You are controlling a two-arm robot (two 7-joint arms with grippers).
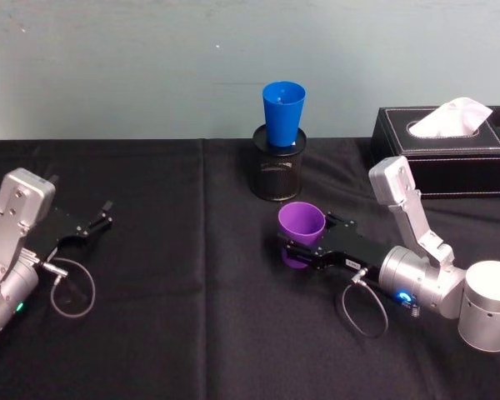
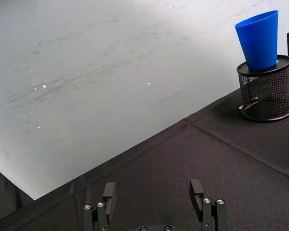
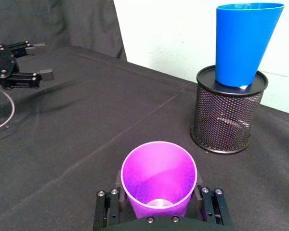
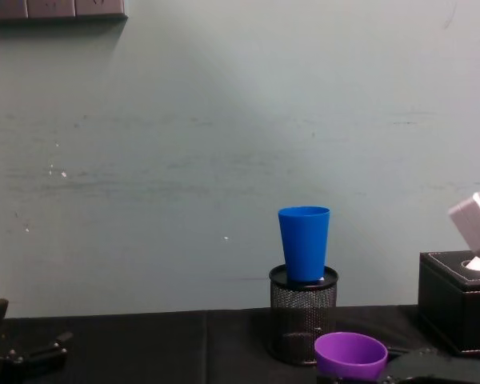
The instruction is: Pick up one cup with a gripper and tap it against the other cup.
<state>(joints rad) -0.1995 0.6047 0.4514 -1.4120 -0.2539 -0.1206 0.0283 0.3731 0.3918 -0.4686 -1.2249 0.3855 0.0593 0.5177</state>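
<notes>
R gripper (image 1: 304, 239) is near the robot, on the black cloth (image 1: 192, 300). Its jaws are closing on the purple cup (image 1: 302, 222), one on each side, low on the cup. The cup is upright w/ its open end up. Can't tell if its bottom is on the cloth or just off it.

L gripper (image 1: 100, 218) lies far off to the left, jaws apart, holding nothing.

Farther back is the black mesh pen holder (image 1: 278, 171). The blue cup (image 1: 283, 112) stands in the top of it, high up, well apart from the purple one. A tissue box (image 1: 446, 150) sits off to the right by the wall.

What could go wrong, I think:
- Purple cup is smooth and gets thinner near the bottom. A quick lift could make it slip down or tip in the jaws.
- Blue cup looks loose up there. A hard tap could knock it off, or push the holder over too.
- If the lift is too low, the purple cup hits the mesh holder, not the blue cup.
- A swing too far right could bump the box.

So go up first, then go in slow for a soft touch.
</notes>
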